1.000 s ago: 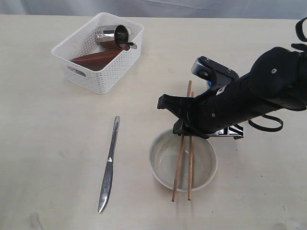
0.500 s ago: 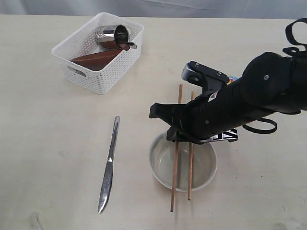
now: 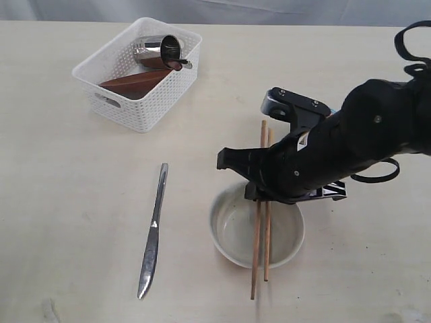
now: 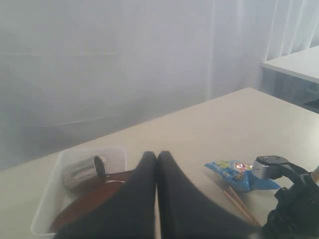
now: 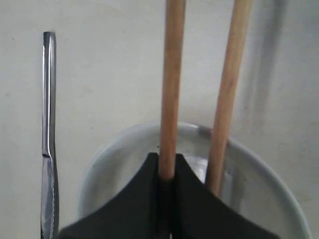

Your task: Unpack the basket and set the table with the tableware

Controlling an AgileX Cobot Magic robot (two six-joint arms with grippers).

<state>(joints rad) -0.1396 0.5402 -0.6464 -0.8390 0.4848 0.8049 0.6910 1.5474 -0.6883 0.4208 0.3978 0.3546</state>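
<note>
A cream bowl (image 3: 232, 235) stands on the table (image 3: 67, 188) under my right arm (image 3: 337, 148). My right gripper (image 5: 166, 167) is shut on one wooden chopstick (image 5: 170, 79), holding it over the bowl. The second chopstick (image 5: 228, 89) lies close beside it across the bowl rim (image 5: 94, 164). Left of the bowl lies a steel knife (image 3: 153, 232). The white basket (image 3: 151, 108) at the back left holds a steel cup (image 3: 160, 48), a brown saucer (image 3: 135, 83) and a dark spoon. My left gripper (image 4: 157, 155) is shut on nothing, high above the table. No fork shows.
A blue snack bag (image 4: 234, 172) lies on the table next to my right arm (image 4: 294, 204), with the chopstick ends (image 4: 239, 206) near it. The basket (image 4: 47, 204) and cup (image 4: 79, 174) lie below my left gripper.
My right gripper carried the held chopstick to the right. It now lies close to the other chopstick and nearly parallel with it. Everything else stayed put.
</note>
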